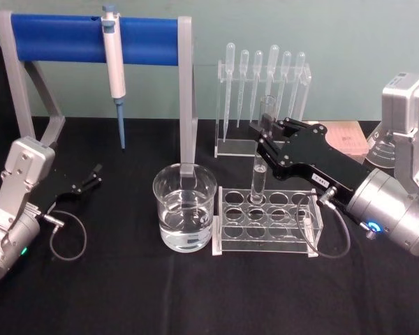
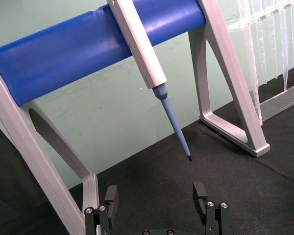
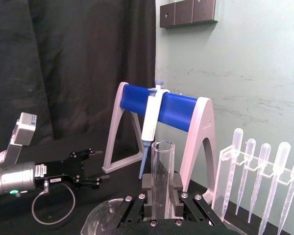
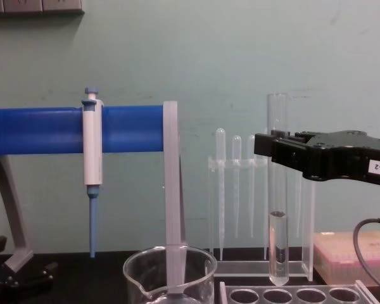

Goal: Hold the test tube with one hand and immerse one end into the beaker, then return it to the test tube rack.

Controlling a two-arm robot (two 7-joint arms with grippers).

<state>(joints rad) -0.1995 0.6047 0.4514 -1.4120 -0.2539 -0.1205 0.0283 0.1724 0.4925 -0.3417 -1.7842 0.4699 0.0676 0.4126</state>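
Observation:
The test tube (image 1: 259, 171) is held upright, with my right gripper (image 1: 267, 130) shut on its upper part, just below the rim. In the chest view the test tube (image 4: 278, 209) has its rounded bottom just above the clear rack (image 4: 291, 295), and my right gripper (image 4: 275, 147) reaches in from the right. The right wrist view shows the test tube (image 3: 161, 171) clamped between the fingers (image 3: 177, 190). The beaker (image 1: 185, 208), holding clear liquid, stands left of the rack (image 1: 269, 222). My left gripper (image 1: 94, 174) is parked open at the left, low over the table.
A white-and-blue pipettor (image 1: 114, 70) hangs on a blue-barred stand (image 1: 63, 38) at the back left. Behind the tube rack stands a clear holder of thin pipettes (image 1: 262, 77). A pink box (image 1: 349, 139) lies at the back right. My left gripper (image 2: 157, 193) faces the stand.

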